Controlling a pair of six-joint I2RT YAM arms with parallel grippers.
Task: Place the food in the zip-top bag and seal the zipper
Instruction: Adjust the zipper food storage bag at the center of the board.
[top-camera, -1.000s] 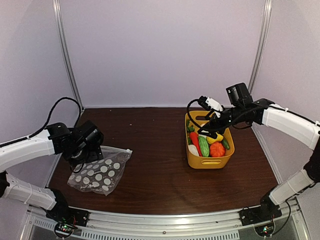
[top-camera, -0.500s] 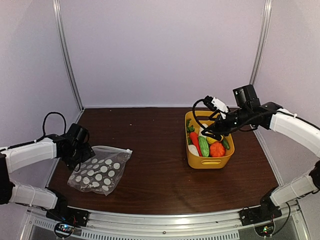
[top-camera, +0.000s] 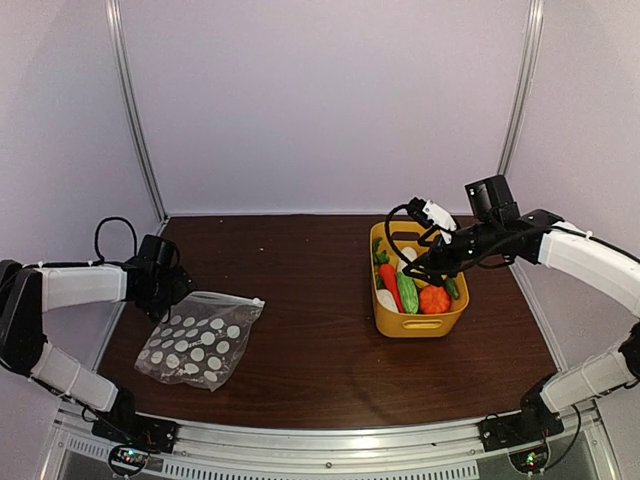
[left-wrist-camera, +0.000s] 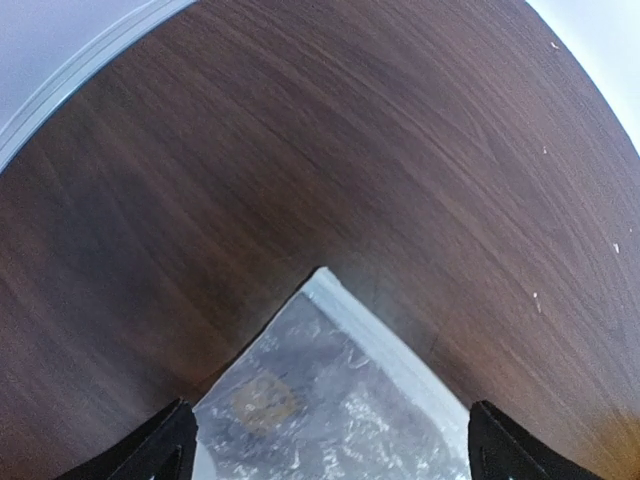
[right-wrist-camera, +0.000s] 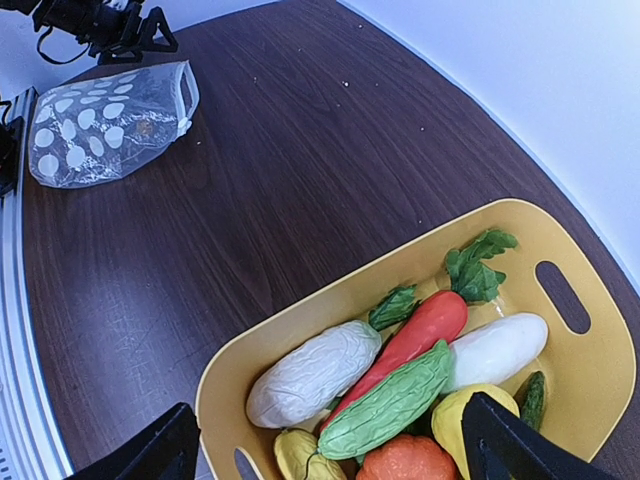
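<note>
The zip-top bag (top-camera: 197, 342), clear with white dots, lies flat and empty at the table's left. It also shows in the right wrist view (right-wrist-camera: 105, 125). Its zipper (left-wrist-camera: 392, 347) is a pale strip along the far edge (top-camera: 226, 298). My left gripper (top-camera: 167, 294) is open and low at the bag's far-left corner (left-wrist-camera: 325, 400), its jaws either side of it. The food lies in the yellow basket (top-camera: 420, 323): green cucumber (right-wrist-camera: 390, 400), white radish (right-wrist-camera: 315, 373), a red piece (right-wrist-camera: 420, 330), an orange piece (top-camera: 434, 298) and leafy greens (right-wrist-camera: 475, 268). My right gripper (top-camera: 415, 268) is open and empty above the food.
The yellow basket (right-wrist-camera: 300, 325) stands at the right, its far handle slot (right-wrist-camera: 562, 297) towards the back wall. Bare brown table lies between bag and basket. Pale enclosure walls and metal posts close the back and sides, and a metal rail runs along the near edge.
My left gripper has moved down and towards the back wall, from above the bag to its far-left corner. My right gripper has shifted slightly right over the basket.
</note>
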